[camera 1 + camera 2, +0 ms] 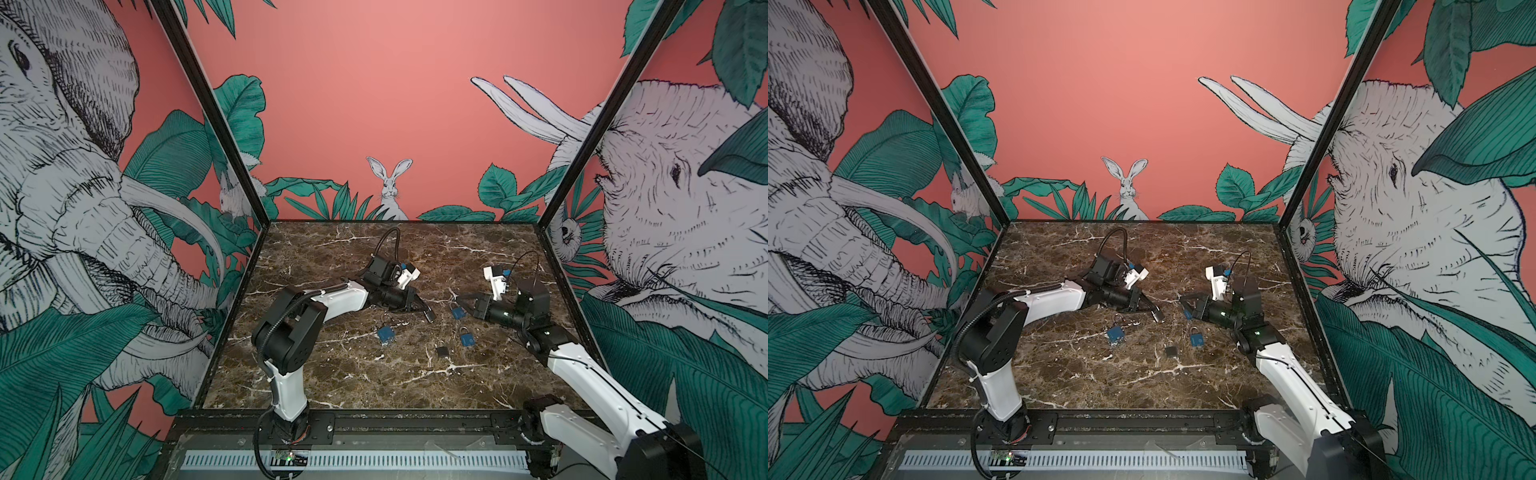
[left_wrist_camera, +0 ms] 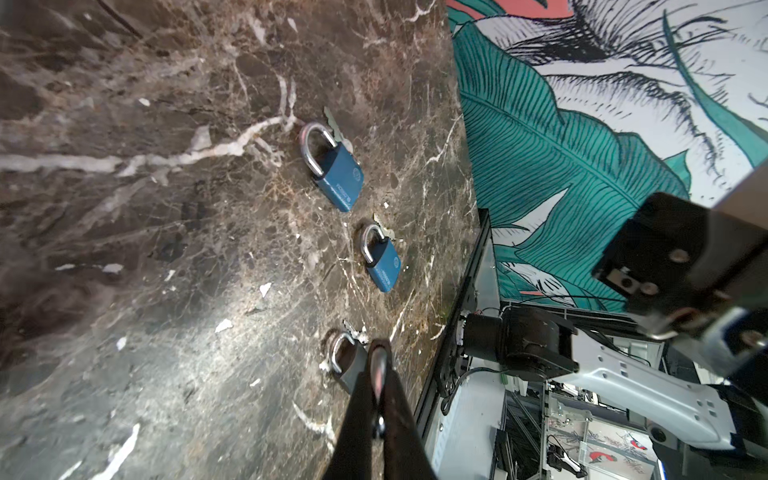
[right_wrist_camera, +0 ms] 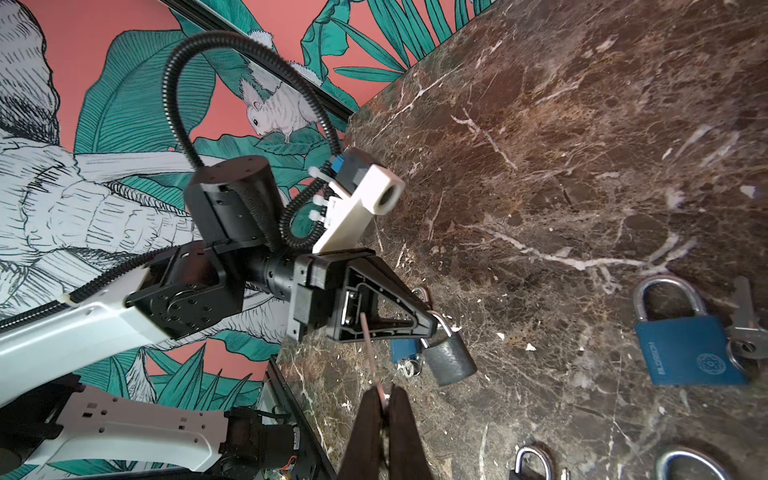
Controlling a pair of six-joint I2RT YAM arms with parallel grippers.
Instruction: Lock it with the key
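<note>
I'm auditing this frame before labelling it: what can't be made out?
Keyhole of grey padlock: faces away in right wrist view, tiny in top views.
What right gripper holds, if anything: shut fingers hide it, right wrist view.
Body of dark padlock: cut by right wrist view's bottom edge.

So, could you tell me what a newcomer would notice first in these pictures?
Huge drawn elephants and a rabbit cover the pink walls. Mid-table, the jaws of the left arm hold a grey padlock by its shackle, with more padlocks lying on the marble table.
</note>
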